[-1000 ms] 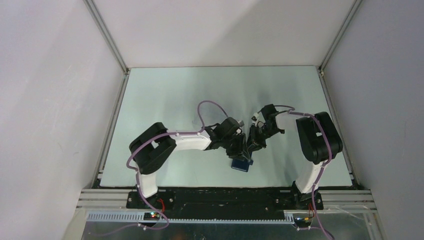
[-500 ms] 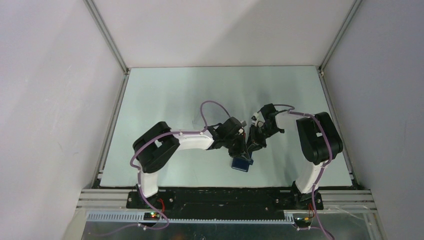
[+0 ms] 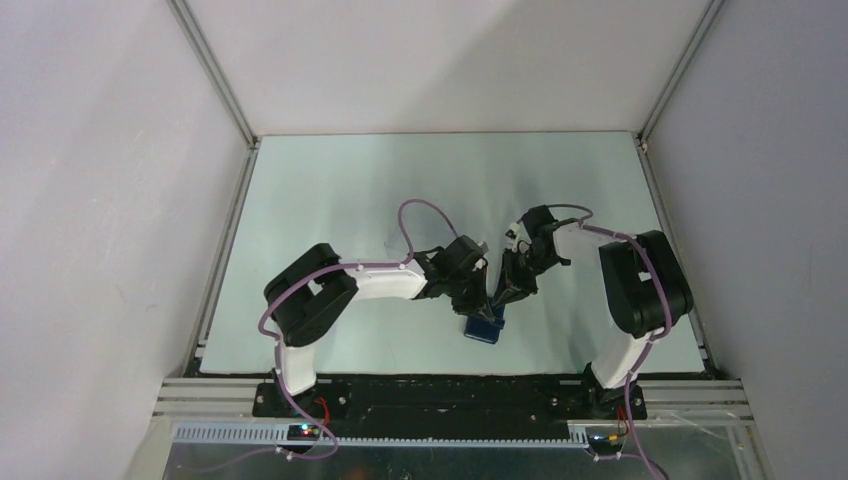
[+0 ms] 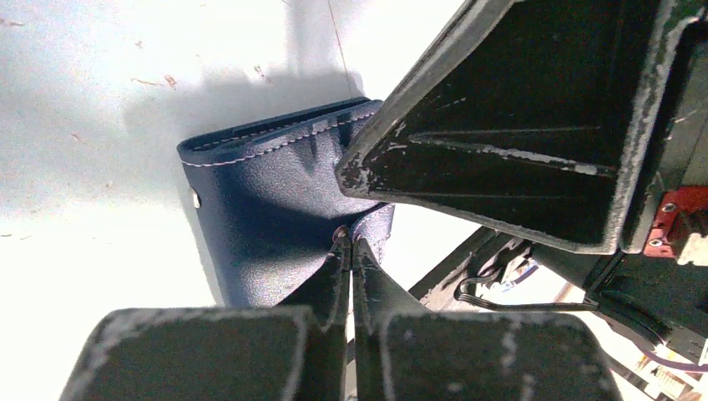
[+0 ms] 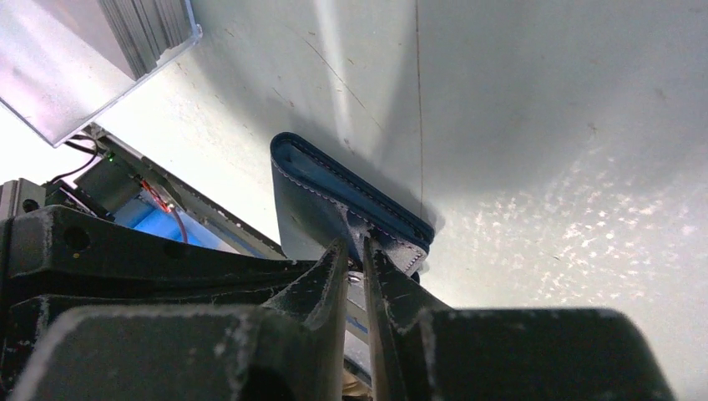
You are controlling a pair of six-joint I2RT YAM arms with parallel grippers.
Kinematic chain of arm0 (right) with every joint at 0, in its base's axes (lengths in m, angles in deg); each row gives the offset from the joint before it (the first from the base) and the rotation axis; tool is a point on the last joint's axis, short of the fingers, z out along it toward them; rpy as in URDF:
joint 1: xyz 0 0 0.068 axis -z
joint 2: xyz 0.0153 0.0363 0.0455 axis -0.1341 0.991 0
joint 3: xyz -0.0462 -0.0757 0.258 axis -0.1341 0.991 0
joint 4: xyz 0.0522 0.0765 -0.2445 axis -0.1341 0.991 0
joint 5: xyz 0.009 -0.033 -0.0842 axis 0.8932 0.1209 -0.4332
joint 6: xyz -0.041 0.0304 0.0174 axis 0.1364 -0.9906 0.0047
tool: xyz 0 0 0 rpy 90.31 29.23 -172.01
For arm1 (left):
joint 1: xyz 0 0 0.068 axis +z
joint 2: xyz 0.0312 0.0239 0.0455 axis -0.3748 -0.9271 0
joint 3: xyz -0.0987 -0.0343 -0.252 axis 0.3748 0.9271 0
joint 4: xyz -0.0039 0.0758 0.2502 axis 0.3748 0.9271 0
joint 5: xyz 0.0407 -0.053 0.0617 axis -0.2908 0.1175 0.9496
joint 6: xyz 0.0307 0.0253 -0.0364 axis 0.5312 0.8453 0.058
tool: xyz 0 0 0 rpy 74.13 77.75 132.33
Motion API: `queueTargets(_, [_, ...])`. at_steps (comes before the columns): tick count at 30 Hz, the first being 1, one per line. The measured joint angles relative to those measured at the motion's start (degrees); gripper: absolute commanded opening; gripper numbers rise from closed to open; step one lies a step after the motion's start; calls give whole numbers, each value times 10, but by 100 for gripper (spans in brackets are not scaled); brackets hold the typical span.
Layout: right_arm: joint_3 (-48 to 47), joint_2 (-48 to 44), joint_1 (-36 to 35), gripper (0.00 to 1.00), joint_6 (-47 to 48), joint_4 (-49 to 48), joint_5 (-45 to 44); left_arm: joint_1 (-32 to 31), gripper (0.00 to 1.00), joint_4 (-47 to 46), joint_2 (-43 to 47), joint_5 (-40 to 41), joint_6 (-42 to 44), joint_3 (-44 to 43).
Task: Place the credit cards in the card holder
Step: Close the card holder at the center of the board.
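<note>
Nearest you, the holder [image 3: 483,328] sits at the front middle of the table [image 3: 330,190], just ahead of the gap between the two bases. It is folded nearly shut. Both arms meet right over it.

Your left gripper [image 4: 346,242] is closed tight, tips pressed together at the holder's lower edge. I cannot tell whether a flap is caught between them. Your right gripper [image 5: 355,244] is narrow, and a stitched flap runs down between its fingers, so I judge it has hold of that flap.

Watch for three things.
- **Collision:** the grippers crowd one small soft thing, and a right finger already lies over the holder's face just beside the left tips, so any sideways correction could knock them together.
- **Slipping:** if the left tips have little or no leather, pulling apart will likely drag the holder with the right arm alone and leave it shut.
- **Lifting:** a hard pull could lift or twist it off the table.

The top view shows only where the arms converge, because the wrists hide both grips. The left wrist view gives you the outer navy face and that wedge-shaped right finger. Only the right wrist view shows the lighter blue lining along the fold's mouth.

Farther out, a stack of cards shows in a clear box in the right wrist view.
</note>
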Motion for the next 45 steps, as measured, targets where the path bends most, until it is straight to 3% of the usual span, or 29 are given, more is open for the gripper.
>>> queueTargets(14, [0,-17,-2,23,8,7,-22,0,0,20,3,23,26,-14])
queueTargets(29, [0,-81,-9,20,10,43,-42,0,0,30,2,39,40,-21])
queueTargets(45, [20,-81,-38,15,7,31,-43,0,0,32,-5,49,49,-26])
